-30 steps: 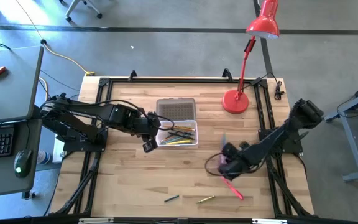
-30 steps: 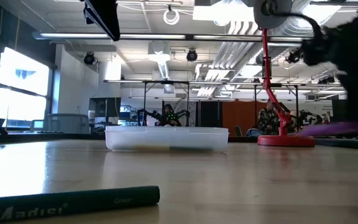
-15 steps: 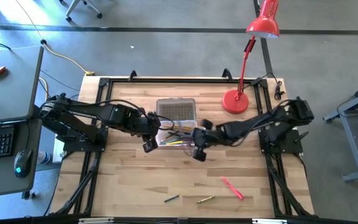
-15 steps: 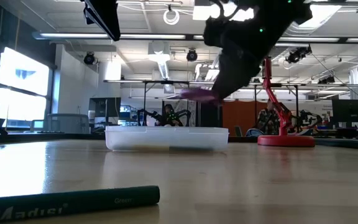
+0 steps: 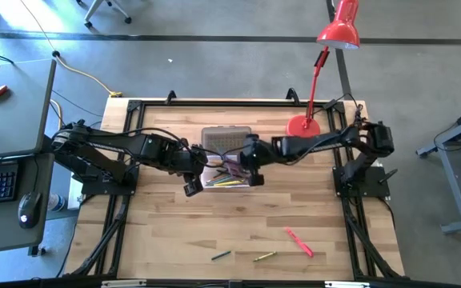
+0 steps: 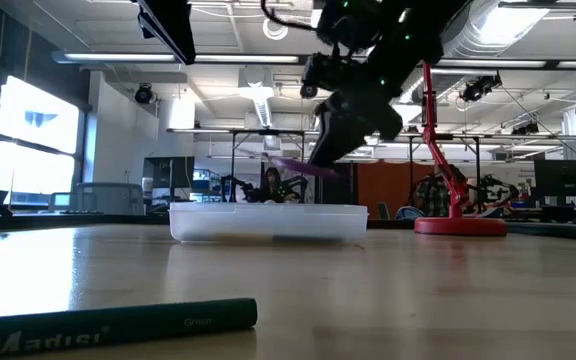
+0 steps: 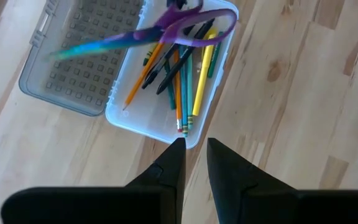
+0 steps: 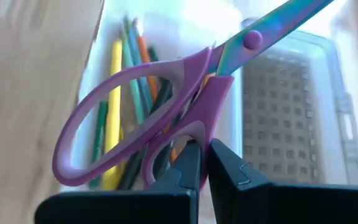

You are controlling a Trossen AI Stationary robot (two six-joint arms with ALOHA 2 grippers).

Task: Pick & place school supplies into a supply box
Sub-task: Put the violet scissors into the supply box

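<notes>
So the big change: a second ago the right arm was way out on the surface [image 5: 166, 232], well off from the supply box [image 5: 229, 170] on the lamp side, and now it has swung all the way in so its right end effector [image 5: 245, 158] hangs directly over the supply box. It's clamped tight on the scissors [image 8: 148, 127], pinching one purple handle loop, with the shiny blades pointing out over the ribbed lid [image 7: 82, 65] that lies flat just beside the box. From the low view the scissors [image 6: 303, 167] are clearly above the box rim, not inside yet, so this looks like the moment right before the drop. The left end effector [image 5: 190, 178] hasn't budged in that time; it sits just beside the box's end, fingers only a narrow gap apart, holding nothing. The box already holds a bunch of pencils and pens [image 7: 182, 74]. Still left well away from the box: a red marker [image 5: 298, 241], a yellow pencil [image 5: 264, 257] and a dark green marker [image 5: 221, 256].
</notes>
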